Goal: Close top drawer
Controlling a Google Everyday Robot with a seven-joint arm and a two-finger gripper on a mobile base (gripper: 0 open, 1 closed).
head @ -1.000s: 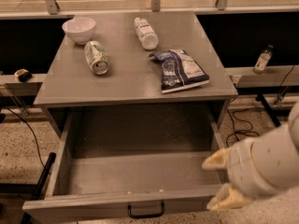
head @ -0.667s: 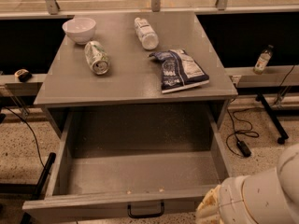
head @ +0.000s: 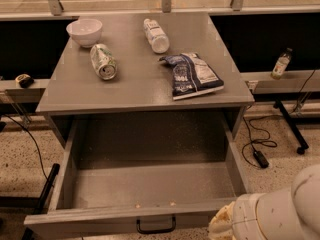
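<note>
The top drawer [head: 150, 184] of the grey cabinet is pulled far out and is empty inside. Its flat grey front panel [head: 100, 221] runs along the bottom of the view, with a small black bar handle [head: 156, 227] at its centre. My gripper [head: 220, 226] is at the bottom right, just in front of the right end of the drawer front. Only a cream-coloured part of it shows beside the white arm [head: 280, 214].
On the cabinet top [head: 145, 84] lie a white bowl [head: 84, 31], a tipped can [head: 103, 61], a lying white bottle [head: 156, 35] and a dark chip bag [head: 191, 75]. A small bottle [head: 281, 63] stands on the right ledge. Cables [head: 255, 146] lie on the floor.
My arm and gripper have dropped from beside the drawer's right wall down to the bottom right corner, in front of the drawer front. The drawer has not moved.
</note>
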